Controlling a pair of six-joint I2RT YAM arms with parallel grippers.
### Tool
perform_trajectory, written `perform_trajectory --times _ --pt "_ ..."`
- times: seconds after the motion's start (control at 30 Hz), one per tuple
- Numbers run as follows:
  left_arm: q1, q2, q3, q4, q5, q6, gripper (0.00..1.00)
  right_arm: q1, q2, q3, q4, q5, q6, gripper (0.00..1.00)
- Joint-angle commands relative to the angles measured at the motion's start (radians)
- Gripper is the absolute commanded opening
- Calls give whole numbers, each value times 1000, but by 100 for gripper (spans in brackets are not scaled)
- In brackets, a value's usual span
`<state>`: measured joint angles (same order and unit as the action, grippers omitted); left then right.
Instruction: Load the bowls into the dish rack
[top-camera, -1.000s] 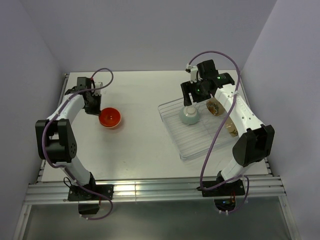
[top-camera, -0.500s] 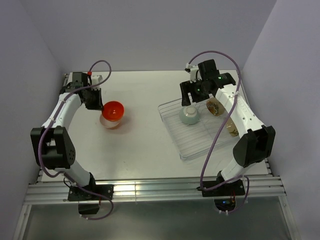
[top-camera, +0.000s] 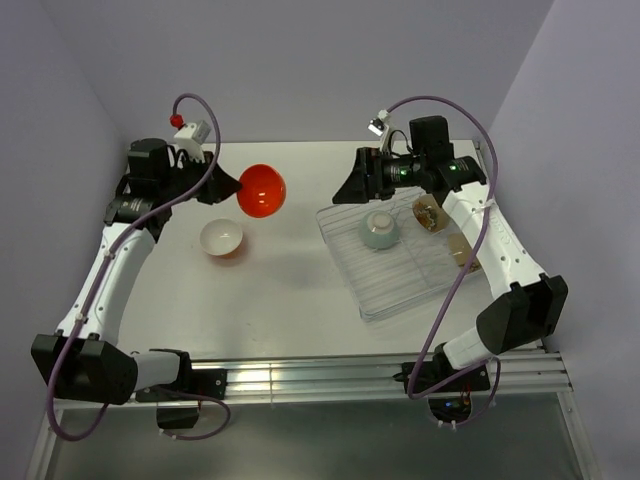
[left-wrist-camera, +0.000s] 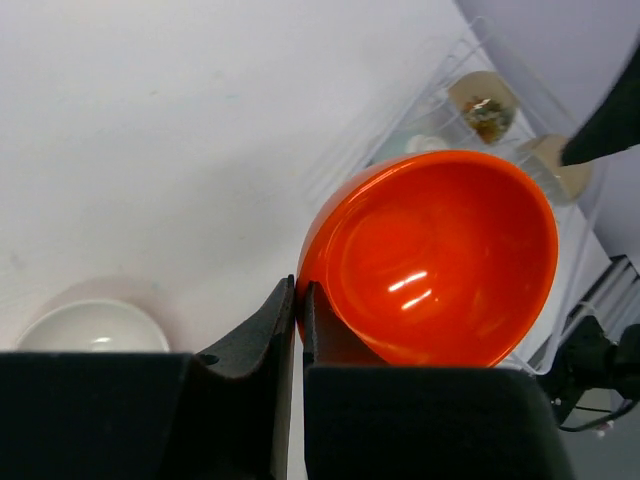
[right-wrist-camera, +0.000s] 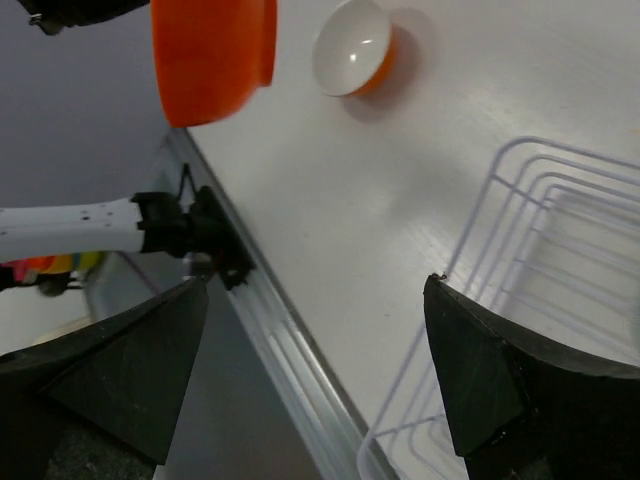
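Note:
My left gripper (top-camera: 232, 186) is shut on the rim of an orange-red bowl (top-camera: 261, 190) and holds it in the air, tipped on its side; the left wrist view shows the bowl (left-wrist-camera: 440, 260) filling the centre. A second orange-red bowl, white inside (top-camera: 221, 238), stays on the table below it. The clear dish rack (top-camera: 400, 262) lies at the right with a pale mint bowl (top-camera: 379, 230) and two cream bowls (top-camera: 431, 213) in it. My right gripper (top-camera: 345, 190) is open and empty, raised above the rack's left edge.
The right wrist view shows the rack's wire edge (right-wrist-camera: 520, 210), the held bowl (right-wrist-camera: 212, 55), the white-inside bowl (right-wrist-camera: 352, 47) and the table's front rail (right-wrist-camera: 290, 340). Walls close in on left, back and right.
My left gripper lifted the orange-red bowl off the one it was nested in and moved it up and right. My right gripper swung up and left, away from the mint bowl.

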<state>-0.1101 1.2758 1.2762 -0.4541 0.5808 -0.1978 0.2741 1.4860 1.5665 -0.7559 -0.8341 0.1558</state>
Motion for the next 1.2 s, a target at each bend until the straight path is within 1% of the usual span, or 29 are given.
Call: perform_trajectory --times 0.0,0.07,0.1,0.23,0.33,0.37,0.43,0.6,0.73,0.83,1.03,1.17 --pt "-46 -41 -29 186 67 -149 0 -6 -46 -66 232 -203 247 98" --pt "-80 -49 -40 222 67 -212 0 -1 -46 -71 268 -226 330 98" --pt "-89 -50 -54 250 68 -233 0 0 -40 -69 280 -224 346 99" --pt "-120 -41 -98 350 123 -372 0 36 -53 -77 329 -204 392 99" --pt "-125 -26 -143 443 178 -460 0 50 -79 -121 417 -221 418 100" --pt "-126 -20 -155 445 188 -479 0 50 -96 -135 461 -229 430 100" --pt "-126 -13 -166 505 203 -514 0 50 -101 -158 477 -240 438 100" --pt "-128 -1 -160 505 208 -525 0 50 -84 -158 431 -240 482 100" --pt "-129 7 -155 502 214 -532 0 60 -101 -203 492 -201 545 100" --pt "-135 10 -152 496 215 -528 0 86 -96 -181 455 -158 524 100" --pt "-143 14 -150 482 212 -517 0 97 -90 -157 471 -140 538 100" --pt "-146 14 -158 492 220 -525 0 106 -84 -140 445 -114 505 100"
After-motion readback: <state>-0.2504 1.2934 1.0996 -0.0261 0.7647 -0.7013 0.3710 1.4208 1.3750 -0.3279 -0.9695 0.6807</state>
